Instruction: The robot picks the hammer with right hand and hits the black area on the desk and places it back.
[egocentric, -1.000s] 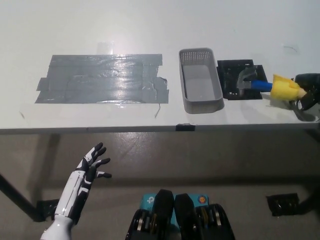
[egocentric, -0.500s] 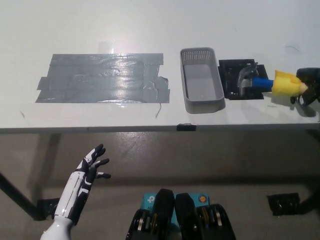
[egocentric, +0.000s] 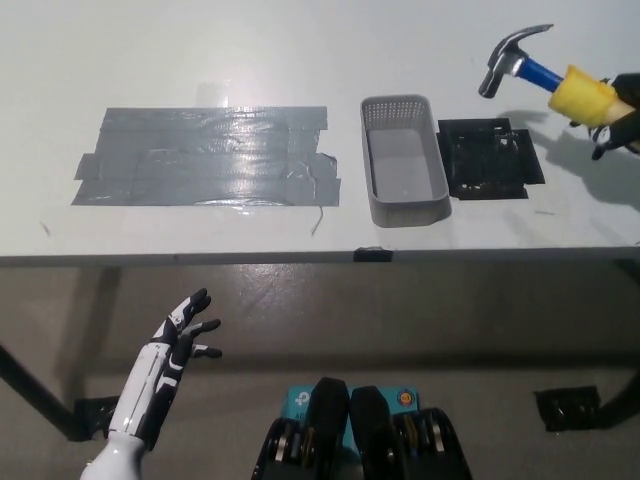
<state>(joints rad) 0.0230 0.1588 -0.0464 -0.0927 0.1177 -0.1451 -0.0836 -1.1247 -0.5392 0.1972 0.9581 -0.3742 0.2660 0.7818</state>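
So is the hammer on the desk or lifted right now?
Lifted. The hammer is held up by the right hand, its head above the desk, beyond the black area.

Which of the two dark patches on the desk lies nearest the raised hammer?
The small black square pad right of the grey basket, below the hammer; the wide grey tape patch lies far left.

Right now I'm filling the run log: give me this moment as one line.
right hand: shut on hammer, raised above black area | left hand: open, below desk edge | basket: empty
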